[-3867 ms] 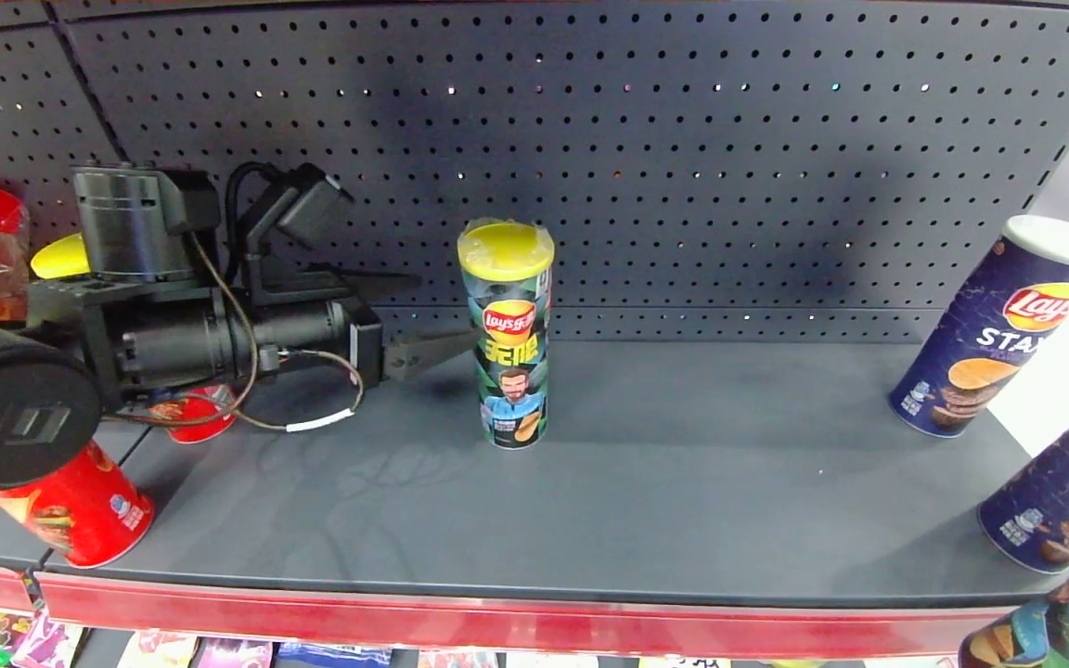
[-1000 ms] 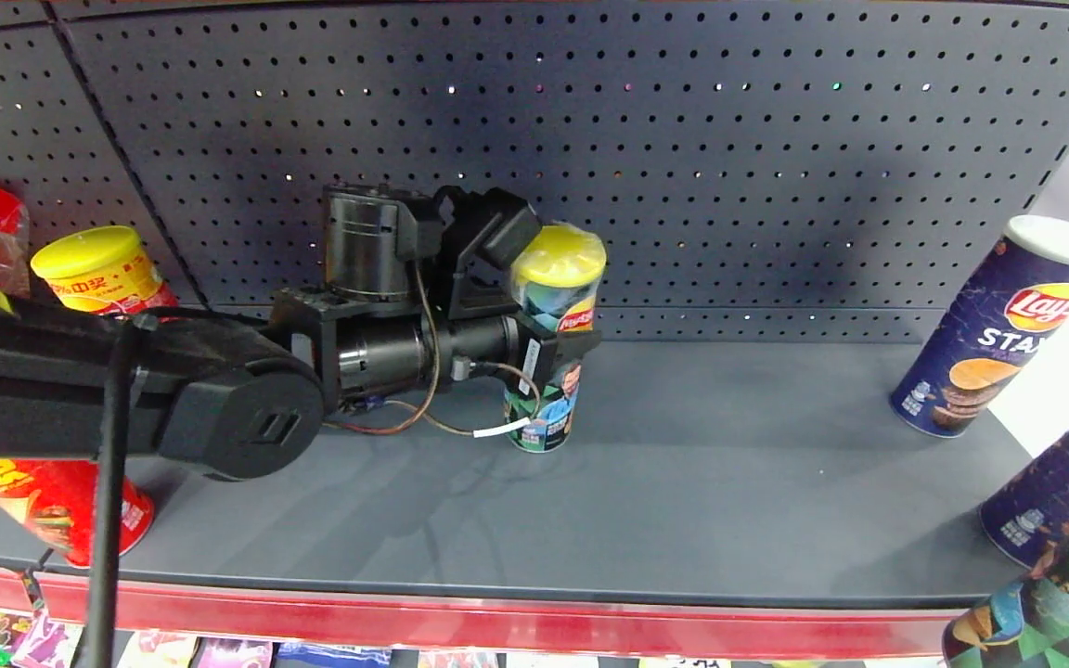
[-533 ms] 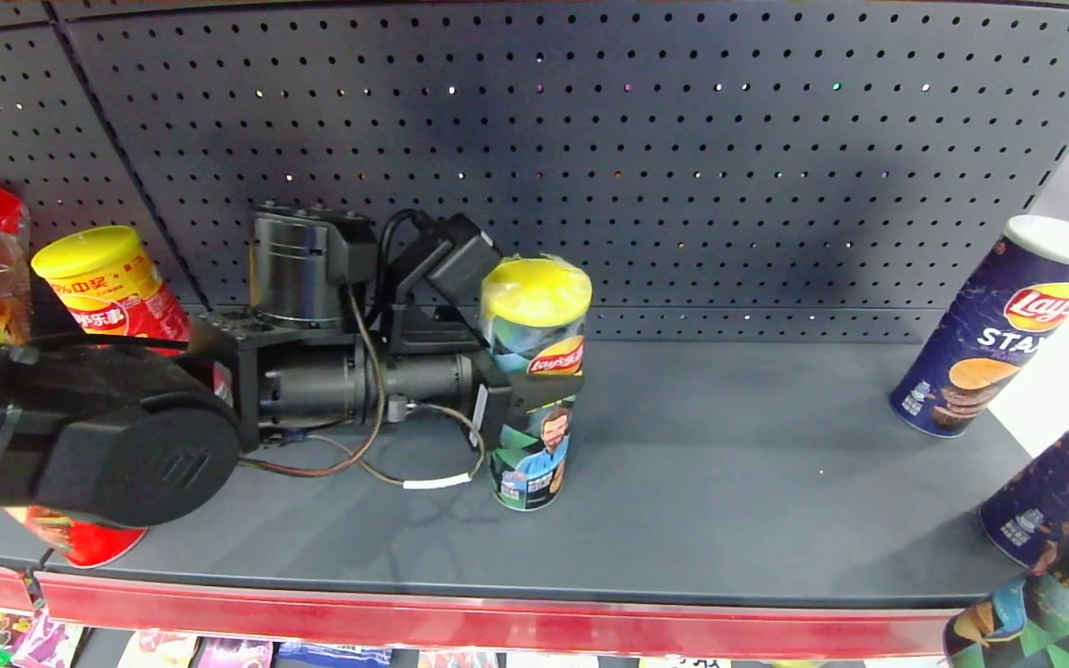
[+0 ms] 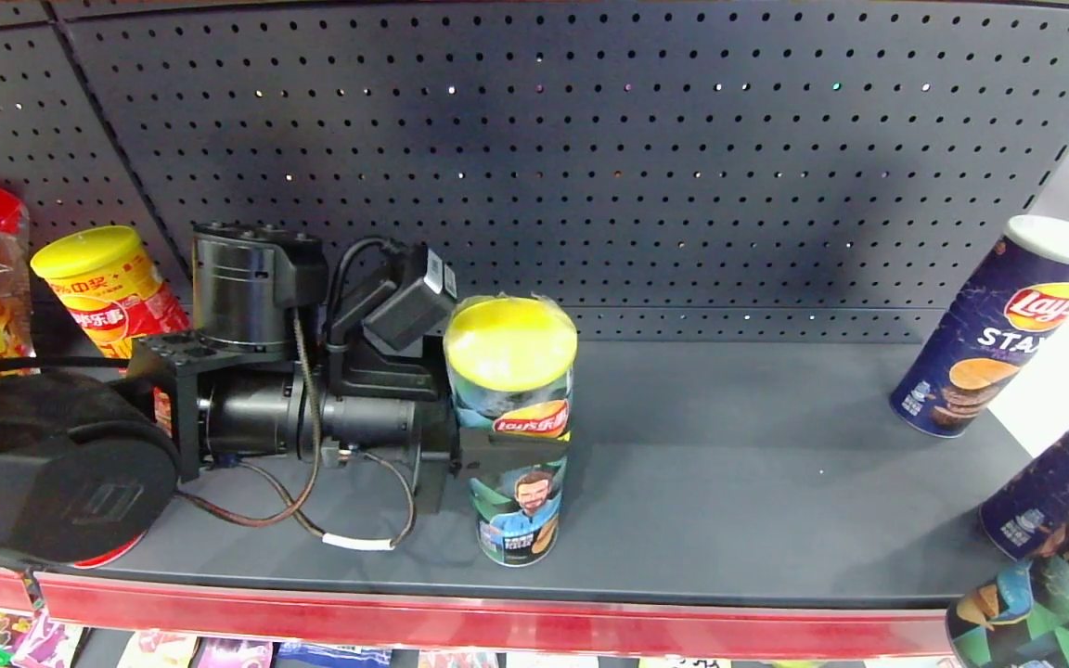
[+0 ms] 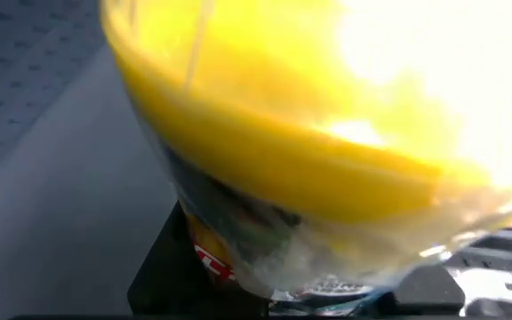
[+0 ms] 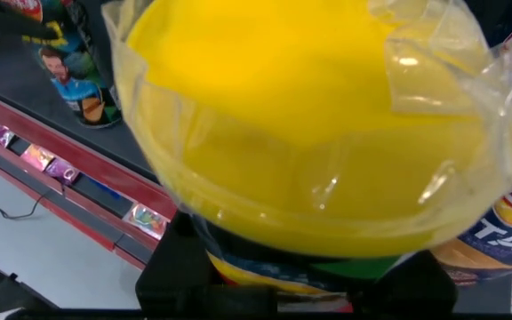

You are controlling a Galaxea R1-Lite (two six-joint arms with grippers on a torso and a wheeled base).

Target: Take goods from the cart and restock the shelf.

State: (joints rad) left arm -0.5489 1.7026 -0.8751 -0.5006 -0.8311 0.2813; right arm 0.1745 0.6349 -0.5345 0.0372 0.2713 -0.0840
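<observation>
A green chip can with a yellow lid (image 4: 513, 417) stands upright on the grey shelf (image 4: 729, 501), close to its front edge. My left gripper (image 4: 534, 452) comes in from the left and is shut on the can's middle. In the left wrist view the can's lid (image 5: 327, 124) is right in front of the camera, above the dark fingers (image 5: 163, 271). My right gripper (image 6: 300, 289) is shut on a second yellow-lidded can (image 6: 309, 133). That can's green patterned body (image 4: 1045, 603) pokes in below the shelf's front right corner.
Red cans with yellow lids (image 4: 108, 283) stand at the shelf's left end. Two blue cans (image 4: 998, 325) (image 4: 1063, 492) stand at its right end. A pegboard wall (image 4: 590, 167) backs the shelf and a red strip (image 4: 497, 623) runs along its front. Bare shelf lies between the green can and the blue cans.
My left gripper was open beside the green can, closed on it, and has pulled it forward and to the left towards the shelf's front edge. The second can has barely moved at the lower right.
</observation>
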